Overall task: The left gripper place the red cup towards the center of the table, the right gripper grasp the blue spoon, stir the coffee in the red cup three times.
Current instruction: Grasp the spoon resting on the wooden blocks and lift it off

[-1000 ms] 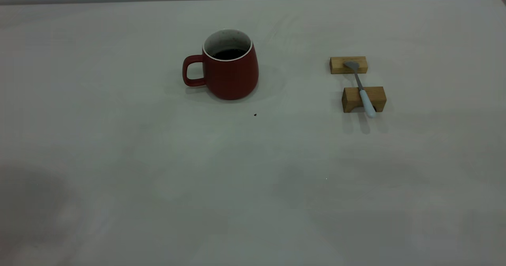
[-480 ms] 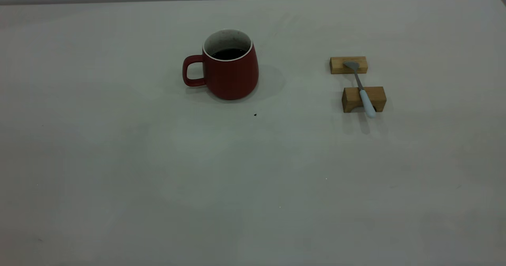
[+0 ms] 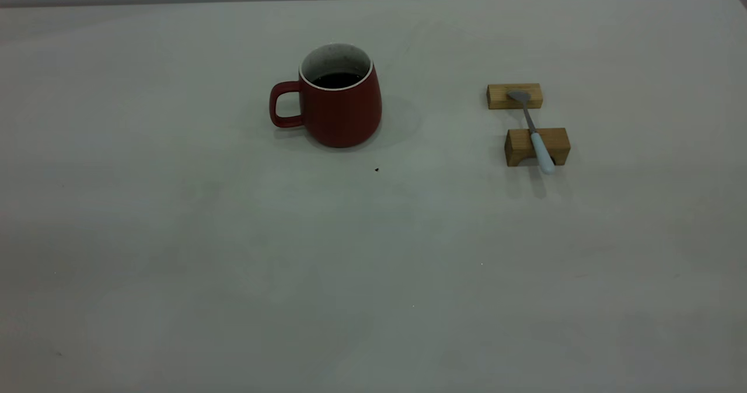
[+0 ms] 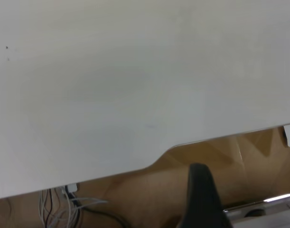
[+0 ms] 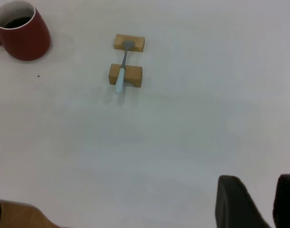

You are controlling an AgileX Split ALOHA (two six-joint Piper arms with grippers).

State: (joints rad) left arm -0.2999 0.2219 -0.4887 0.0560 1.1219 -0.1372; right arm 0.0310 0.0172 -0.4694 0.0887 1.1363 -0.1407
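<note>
- The table (image 3: 175,235) was an off-white worktop filling the exterior view; one rounded far corner showed at that view's right.
- The red cup (image 3: 338,104) stood upright in the far half of the worktop, a bit left of the middle, handle (image 3: 283,104) towards the left edge. The right wrist view had it too (image 5: 22,31).
- The coffee (image 3: 337,80) sat dark and low inside the cup, under the white speckled inner wall.
- Two wooden blocks were well right of the cup: the far block (image 3: 515,96) and the near block (image 3: 537,146), one behind the other with a gap between them.
- The blue spoon (image 3: 534,133) lay bridged across both blocks, bowl on the far block, pale blue handle over the near block and sticking out past it towards the near edge. Also seen from the right wrist (image 5: 122,69).
- The right gripper (image 5: 258,202) hung over the worktop well apart from the spoon, fingers apart, nothing between them.
- The left gripper: one dark finger (image 4: 204,199) in view off the worktop's edge; spread wide open.
- A small dark speck (image 3: 376,170) sat on the worktop just near-side of the cup.
</note>
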